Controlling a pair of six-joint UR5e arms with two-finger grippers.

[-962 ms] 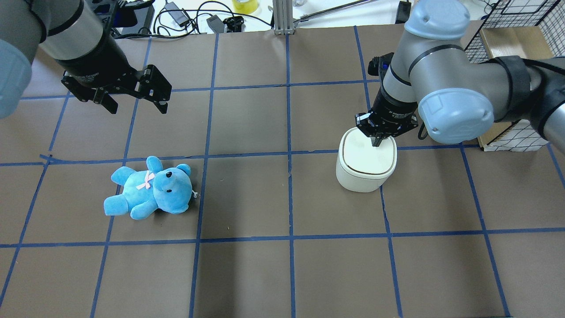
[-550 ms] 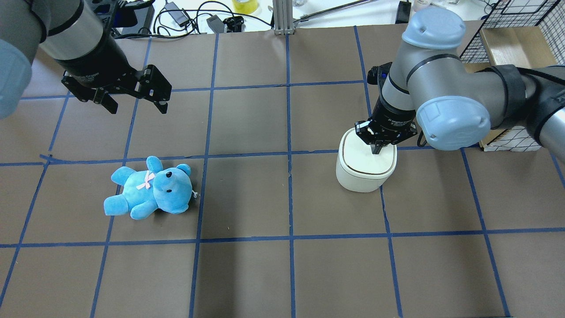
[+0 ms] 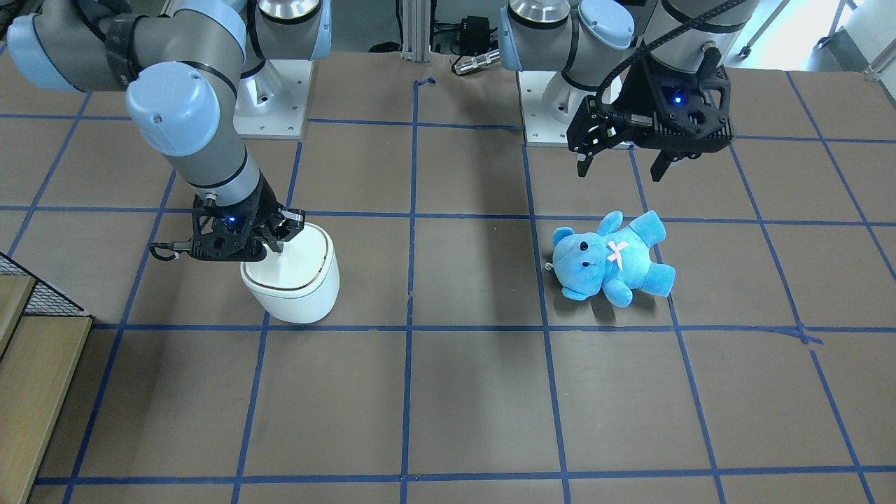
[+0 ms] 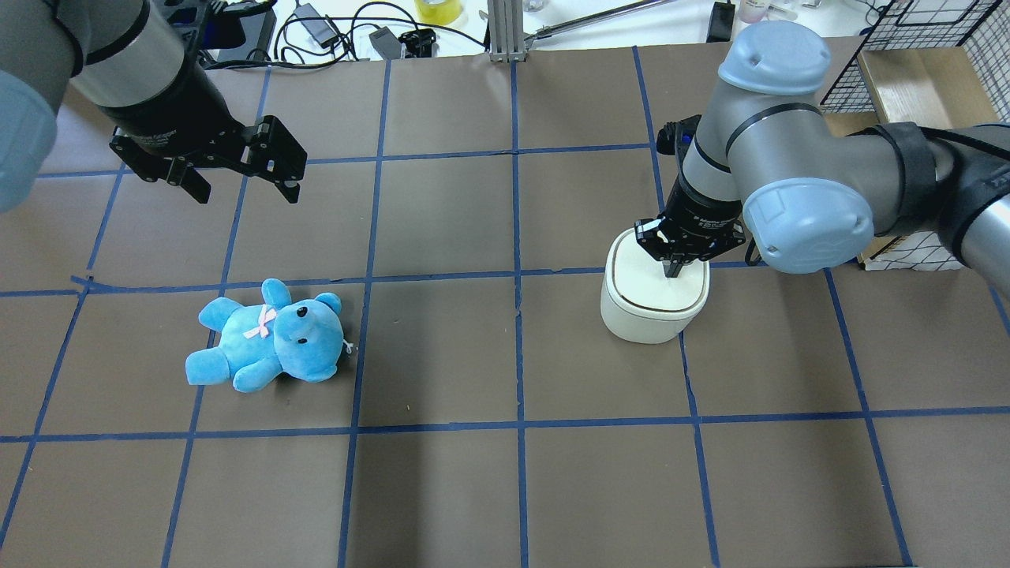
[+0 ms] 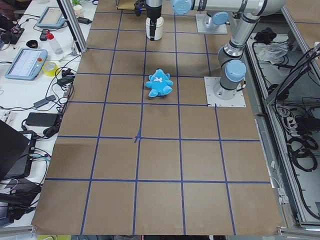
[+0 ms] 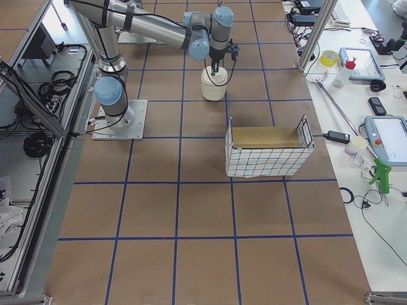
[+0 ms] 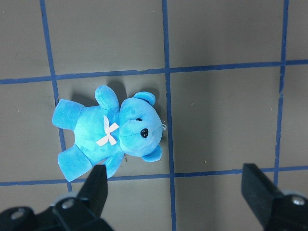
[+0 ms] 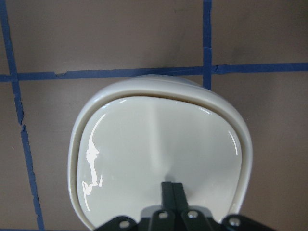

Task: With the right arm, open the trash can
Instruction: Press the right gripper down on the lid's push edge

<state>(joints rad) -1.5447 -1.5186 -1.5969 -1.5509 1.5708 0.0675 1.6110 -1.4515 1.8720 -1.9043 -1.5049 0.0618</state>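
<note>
The white trash can (image 4: 649, 314) stands right of the table's middle, its gold-rimmed lid lying flat. It also shows in the front view (image 3: 297, 290), the right wrist view (image 8: 144, 144) and the right side view (image 6: 213, 90). My right gripper (image 4: 675, 272) is shut, and its joined fingertips (image 8: 172, 186) touch the lid near its middle. The gripper also shows in the front view (image 3: 280, 250). My left gripper (image 4: 246, 189) is open and empty. It hovers above the table beyond a blue teddy (image 4: 268, 339), which shows in the left wrist view (image 7: 110, 132).
A wire basket holding a wooden box (image 4: 915, 71) stands at the far right, close behind my right arm, and also shows in the right side view (image 6: 267, 149). Cables and small devices (image 4: 331, 31) lie along the far table edge. Blue tape lines grid the brown tabletop.
My right gripper has come down and slightly toward the robot onto the lid. The lid still looks flat. The left arm and the teddy have not moved.
</note>
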